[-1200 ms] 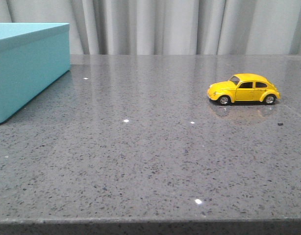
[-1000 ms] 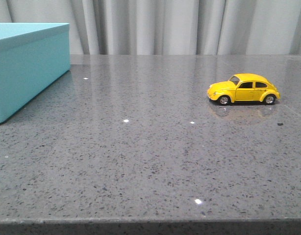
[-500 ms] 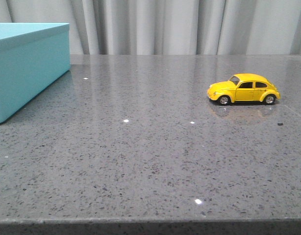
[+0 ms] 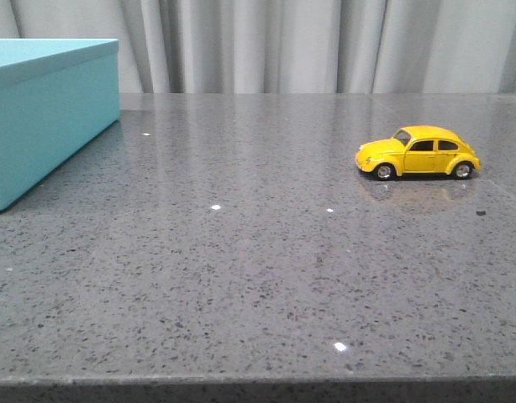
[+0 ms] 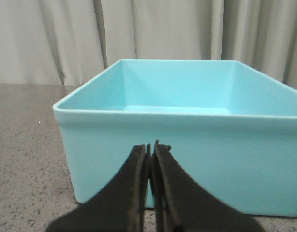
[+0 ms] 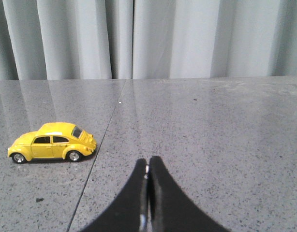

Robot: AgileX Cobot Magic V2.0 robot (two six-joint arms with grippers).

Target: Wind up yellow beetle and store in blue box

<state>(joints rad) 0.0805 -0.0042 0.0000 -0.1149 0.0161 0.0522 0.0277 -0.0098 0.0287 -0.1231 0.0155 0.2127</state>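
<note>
The yellow beetle [image 4: 418,153] stands on its wheels on the grey table at the right, nose toward the left in the front view. It also shows in the right wrist view [image 6: 52,142]. My right gripper [image 6: 148,166] is shut and empty, apart from the car, which lies off to its side. The blue box [image 4: 39,109] stands at the far left, open at the top. In the left wrist view the blue box [image 5: 187,130] is just ahead of my left gripper [image 5: 150,149], which is shut and empty. Neither gripper shows in the front view.
The speckled grey table [image 4: 241,252] has its front edge low in the front view. A seam line [image 6: 97,154] runs across the tabletop beside the car. Grey curtains [image 4: 308,42] hang behind the table.
</note>
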